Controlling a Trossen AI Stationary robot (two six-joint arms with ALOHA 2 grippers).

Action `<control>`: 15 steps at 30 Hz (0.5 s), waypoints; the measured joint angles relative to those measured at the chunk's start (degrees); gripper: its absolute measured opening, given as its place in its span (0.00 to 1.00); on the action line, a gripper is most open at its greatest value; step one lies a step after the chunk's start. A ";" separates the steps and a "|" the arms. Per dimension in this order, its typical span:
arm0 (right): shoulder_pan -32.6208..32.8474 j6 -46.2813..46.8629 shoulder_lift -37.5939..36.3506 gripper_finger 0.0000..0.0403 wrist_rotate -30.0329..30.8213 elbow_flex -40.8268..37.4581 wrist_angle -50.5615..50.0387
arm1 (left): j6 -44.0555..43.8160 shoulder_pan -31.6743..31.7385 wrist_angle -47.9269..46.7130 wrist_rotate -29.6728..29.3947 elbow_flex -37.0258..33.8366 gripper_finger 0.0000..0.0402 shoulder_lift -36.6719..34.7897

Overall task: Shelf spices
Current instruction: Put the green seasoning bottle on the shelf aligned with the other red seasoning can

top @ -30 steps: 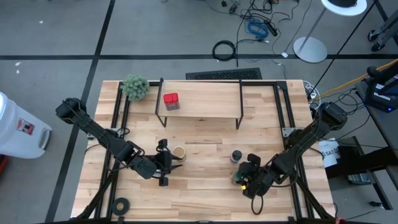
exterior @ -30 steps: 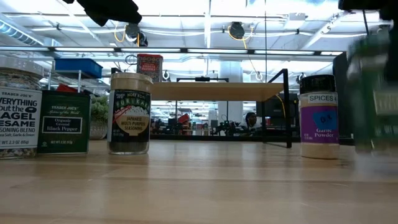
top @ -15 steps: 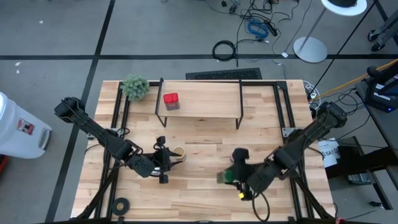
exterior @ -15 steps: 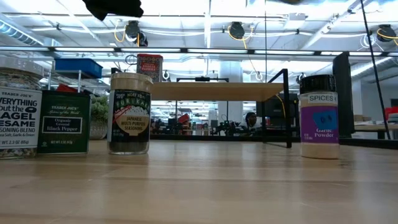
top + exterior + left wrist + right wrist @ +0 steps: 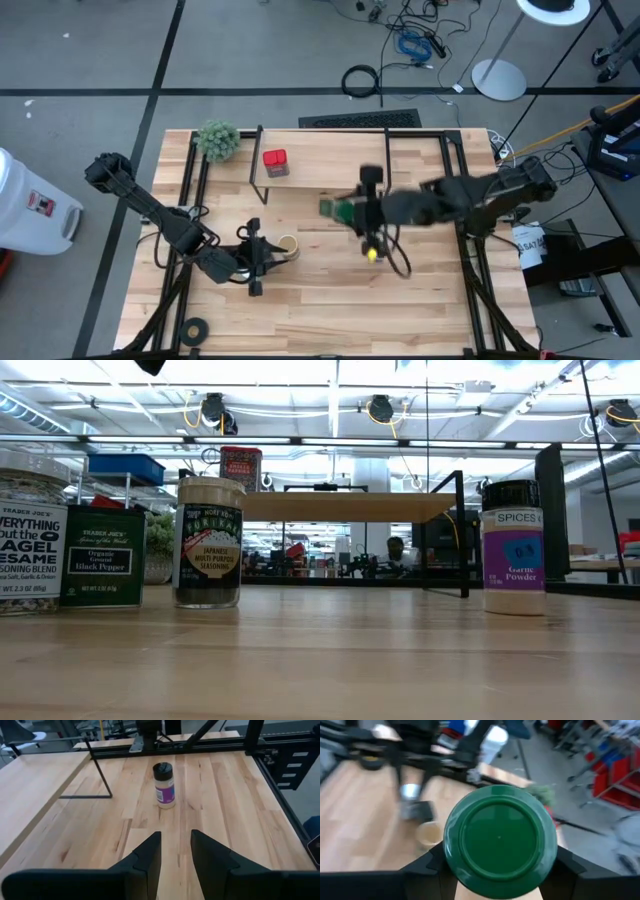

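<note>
The right end effector (image 5: pixel 345 210) grips a green-lidded jar (image 5: pixel 500 839) beside the shelf (image 5: pixel 320 160); the left end effector (image 5: pixel 175 851) hovers slightly parted, empty.

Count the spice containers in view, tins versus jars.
Tins: 2 (red tin, black pepper tin)
Jars: 4 (bagel blend jar, Japanese seasoning jar, garlic powder jar, green-lidded jar)
Total: 6

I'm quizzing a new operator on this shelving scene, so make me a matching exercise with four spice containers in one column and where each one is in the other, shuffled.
Things:
1. red tin
2. green-lidded jar
3. garlic powder jar
4. black pepper tin

Places:
A. standing alone on the table's right part
B. on the shelf
C. held in the right gripper
D. beside the sesame blend jar

Pairs: 1-B, 2-C, 3-A, 4-D
</note>
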 joint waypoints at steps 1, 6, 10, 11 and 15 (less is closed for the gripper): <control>-1.47 -1.43 0.00 0.49 -0.55 0.34 0.52 | 0.00 0.00 -0.01 -0.04 0.00 0.28 0.00; -9.12 -6.31 -0.02 0.48 -7.54 0.73 4.55 | -0.04 0.02 -0.13 -0.08 0.00 0.28 0.00; -14.56 -8.00 0.00 0.49 -12.36 0.73 6.99 | -0.98 0.03 -0.13 -0.14 0.00 0.28 0.00; -15.82 -8.33 0.02 0.49 -13.54 0.73 7.61 | -1.32 0.04 -0.14 -0.34 0.00 0.28 0.00; -20.74 -8.81 0.04 0.48 -18.30 0.73 10.08 | -1.36 0.02 -0.15 -0.70 0.00 0.28 0.00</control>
